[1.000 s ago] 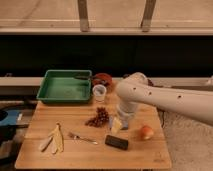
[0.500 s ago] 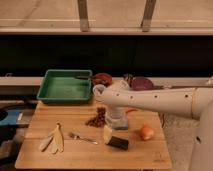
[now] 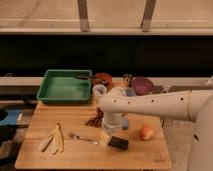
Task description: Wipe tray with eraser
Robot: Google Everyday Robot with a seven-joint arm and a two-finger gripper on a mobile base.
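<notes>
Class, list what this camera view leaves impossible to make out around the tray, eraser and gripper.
Camera view:
- Gripper, at the eraser's left end: how far apart they are is unclear.
- Blue object: partly hidden by the arm above it.
- Dark item in the tray's far right corner: too small to name.

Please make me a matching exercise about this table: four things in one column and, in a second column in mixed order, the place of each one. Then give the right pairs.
Things
1. tray
2. eraser
3. banana peel
4. gripper

Places
A. front left of the wooden table, beside a fork
B. front middle, a dark block lying flat
C. back left corner, green
D. low over the wooden table, at the left end of the eraser

Pairs: 1-C, 2-B, 3-A, 4-D
</notes>
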